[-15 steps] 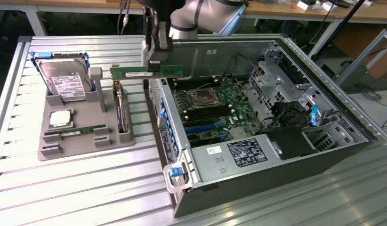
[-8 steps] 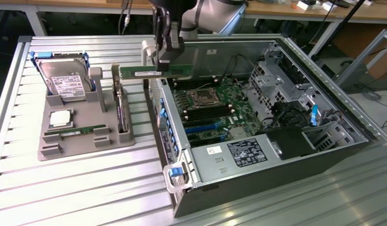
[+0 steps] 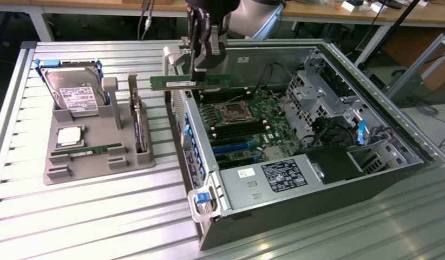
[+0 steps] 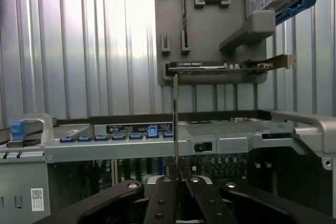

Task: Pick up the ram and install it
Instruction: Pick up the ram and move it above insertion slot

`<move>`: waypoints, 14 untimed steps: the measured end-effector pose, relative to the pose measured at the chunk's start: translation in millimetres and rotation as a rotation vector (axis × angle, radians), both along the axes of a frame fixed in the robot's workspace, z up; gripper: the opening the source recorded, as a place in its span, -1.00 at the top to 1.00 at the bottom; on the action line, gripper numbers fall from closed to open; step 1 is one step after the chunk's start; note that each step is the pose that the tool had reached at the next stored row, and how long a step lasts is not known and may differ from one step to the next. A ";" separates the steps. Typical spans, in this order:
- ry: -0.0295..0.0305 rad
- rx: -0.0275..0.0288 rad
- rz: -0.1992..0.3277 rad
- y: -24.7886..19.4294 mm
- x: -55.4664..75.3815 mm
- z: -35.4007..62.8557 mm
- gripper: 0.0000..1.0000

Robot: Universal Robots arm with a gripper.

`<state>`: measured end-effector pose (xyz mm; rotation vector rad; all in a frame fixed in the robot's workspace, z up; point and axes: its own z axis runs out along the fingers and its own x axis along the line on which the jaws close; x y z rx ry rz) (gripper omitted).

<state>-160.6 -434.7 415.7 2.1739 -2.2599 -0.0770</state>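
Observation:
My gripper (image 3: 201,67) is shut on the ram (image 3: 192,81), a long thin green stick held level by its upper edge. It hangs in the air above the left end wall of the open computer case (image 3: 208,179), not yet over the memory slots (image 3: 216,100) beside the processor socket (image 3: 231,112). In the wrist view the ram (image 4: 175,124) appears edge-on as a thin line rising from between the fingers (image 4: 163,192), crossing the case's rim (image 4: 131,129). A second green stick (image 3: 85,151) lies in the grey holder (image 3: 99,168).
The grey holder at the exterior view's left also carries a hard drive (image 3: 74,91), a square silver processor (image 3: 69,135) and an upright expansion card (image 3: 139,124). Inside the case are the motherboard (image 3: 248,127), drive cages (image 3: 316,92) and the power supply (image 3: 287,176).

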 end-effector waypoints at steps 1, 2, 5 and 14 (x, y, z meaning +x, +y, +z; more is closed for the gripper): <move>0.0000 0.0000 0.000 0.0 1.5 0.0 0.75; 0.0000 0.0000 0.000 0.0 2.8 0.0 0.75; 0.0000 0.0000 0.001 0.0 11.1 0.0 0.75; 0.0000 0.0000 0.002 0.0 30.0 0.0 0.75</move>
